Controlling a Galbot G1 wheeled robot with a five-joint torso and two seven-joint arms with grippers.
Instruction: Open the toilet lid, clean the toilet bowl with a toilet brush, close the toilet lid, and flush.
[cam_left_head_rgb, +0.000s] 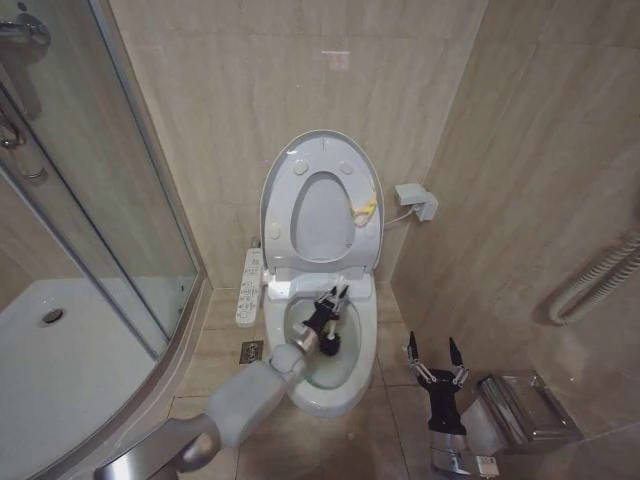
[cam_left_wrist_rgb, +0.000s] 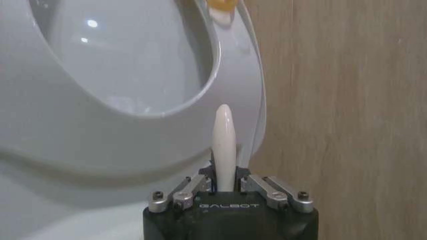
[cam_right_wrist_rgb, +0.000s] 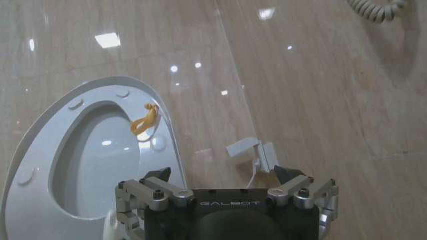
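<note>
The toilet lid (cam_left_head_rgb: 322, 215) and the ring seat (cam_left_head_rgb: 315, 155) both stand upright against the wall. Below them the toilet bowl (cam_left_head_rgb: 322, 398) lies uncovered. My left gripper (cam_left_head_rgb: 333, 300) hangs over the bowl, shut on the toilet brush's slim white handle (cam_left_wrist_rgb: 223, 145), which sticks up between the fingers (cam_left_wrist_rgb: 190, 189) toward the raised seat (cam_left_wrist_rgb: 133, 130). A dark shape (cam_left_head_rgb: 332, 346) under the gripper inside the bowl looks like the bristle head. My right gripper (cam_left_head_rgb: 432, 352) is open and holds nothing; it stands above the floor to the right of the bowl, facing the lid (cam_right_wrist_rgb: 100, 160).
A yellow hook (cam_left_head_rgb: 366, 207) hangs on the seat's right edge. A white control panel (cam_left_head_rgb: 250, 285) sits left of the bowl, with a floor drain (cam_left_head_rgb: 250, 351) below it. The glass shower enclosure (cam_left_head_rgb: 110, 200) and tray (cam_left_head_rgb: 60, 380) are left. A steel bin (cam_left_head_rgb: 525, 408) stands right.
</note>
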